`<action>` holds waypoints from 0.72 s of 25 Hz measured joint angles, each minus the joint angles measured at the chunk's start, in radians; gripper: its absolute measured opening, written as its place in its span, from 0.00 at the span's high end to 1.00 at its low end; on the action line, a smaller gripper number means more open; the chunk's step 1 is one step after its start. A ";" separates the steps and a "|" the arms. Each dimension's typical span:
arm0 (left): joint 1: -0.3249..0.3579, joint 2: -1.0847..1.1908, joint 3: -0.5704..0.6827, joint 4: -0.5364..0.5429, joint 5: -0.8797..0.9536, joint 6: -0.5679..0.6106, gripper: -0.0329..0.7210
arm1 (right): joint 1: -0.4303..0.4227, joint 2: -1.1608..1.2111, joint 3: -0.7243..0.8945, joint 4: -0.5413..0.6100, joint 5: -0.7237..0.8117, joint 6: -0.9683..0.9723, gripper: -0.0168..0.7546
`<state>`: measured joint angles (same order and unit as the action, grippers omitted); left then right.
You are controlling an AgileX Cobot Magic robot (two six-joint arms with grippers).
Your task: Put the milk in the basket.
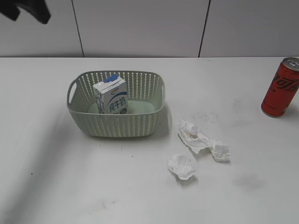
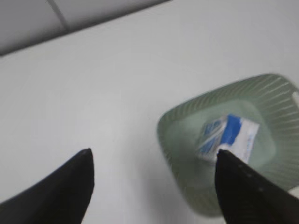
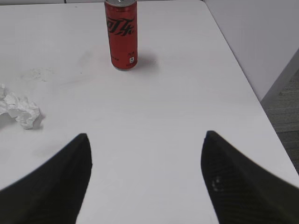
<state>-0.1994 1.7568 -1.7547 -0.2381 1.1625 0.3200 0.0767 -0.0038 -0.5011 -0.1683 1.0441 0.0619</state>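
Observation:
The milk (image 1: 111, 95), a white and blue carton with a blue tab on top, stands upright inside the pale green basket (image 1: 117, 123) at the table's middle left. The left wrist view shows the milk (image 2: 229, 137) in the basket (image 2: 187, 186) from high above, blurred. My left gripper (image 2: 152, 154) is open and empty, well above and to the left of the basket; only a dark part of it (image 1: 32, 9) shows at the exterior view's top left corner. My right gripper (image 3: 145, 135) is open and empty over bare table and is not seen in the exterior view.
A red soda can (image 1: 279, 87) stands at the far right; it also shows in the right wrist view (image 3: 120, 33). Two crumpled white tissues (image 1: 203, 140) (image 1: 182, 165) lie right of the basket. The table's right edge (image 3: 252, 93) drops off beside the right gripper.

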 joint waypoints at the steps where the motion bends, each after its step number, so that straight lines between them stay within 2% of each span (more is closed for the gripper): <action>1: 0.024 0.000 0.002 0.028 0.026 -0.030 0.17 | 0.000 0.000 0.000 0.000 0.000 0.000 0.22; 4: 0.084 -0.014 0.036 0.100 0.049 -0.104 0.18 | 0.000 0.000 0.000 0.000 0.000 0.000 0.22; 9: 0.153 -0.098 0.158 0.107 0.050 -0.126 0.18 | 0.000 0.000 0.000 0.000 0.000 0.000 0.22; 18: 0.175 -0.448 0.595 0.115 0.053 -0.138 0.18 | 0.000 0.000 0.000 0.000 0.000 0.000 0.22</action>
<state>-0.0243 1.3089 -1.1600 -0.1232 1.2158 0.1824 0.0767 -0.0038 -0.5011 -0.1683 1.0441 0.0619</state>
